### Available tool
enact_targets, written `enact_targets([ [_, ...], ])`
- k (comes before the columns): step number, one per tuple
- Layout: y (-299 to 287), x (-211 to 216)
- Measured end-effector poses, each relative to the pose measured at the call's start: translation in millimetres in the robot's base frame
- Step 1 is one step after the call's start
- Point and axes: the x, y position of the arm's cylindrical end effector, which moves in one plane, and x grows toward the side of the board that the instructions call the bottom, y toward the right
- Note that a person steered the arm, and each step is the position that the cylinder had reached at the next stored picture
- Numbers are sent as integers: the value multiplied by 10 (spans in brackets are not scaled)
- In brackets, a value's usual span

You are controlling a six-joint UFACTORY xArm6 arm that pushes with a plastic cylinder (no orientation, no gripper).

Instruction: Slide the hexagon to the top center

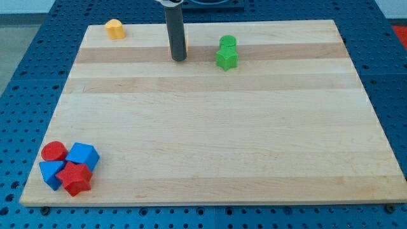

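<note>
Dark and upright, the rod (175,32) comes down from the view's top, my tip (179,59) resting on the wooden board (216,127) near its top centre. It has no jaws. An orange block (186,46) shows as a sliver just behind the rod's right side; its shape is hidden. Another orange block (115,29) sits at top left. Two green blocks (227,52) touch, right of my tip. Red and blue blocks (68,166) cluster at bottom left.

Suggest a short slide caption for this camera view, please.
My tip at top centre hides most of an orange block, left of two green blocks.
</note>
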Motion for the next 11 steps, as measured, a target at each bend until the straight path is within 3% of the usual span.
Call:
enact_targets([
  [1, -373, 129],
  [2, -538, -52],
  [4, 209, -646],
  [6, -93, -384],
  [8, 159, -8],
  [11, 387, -637],
])
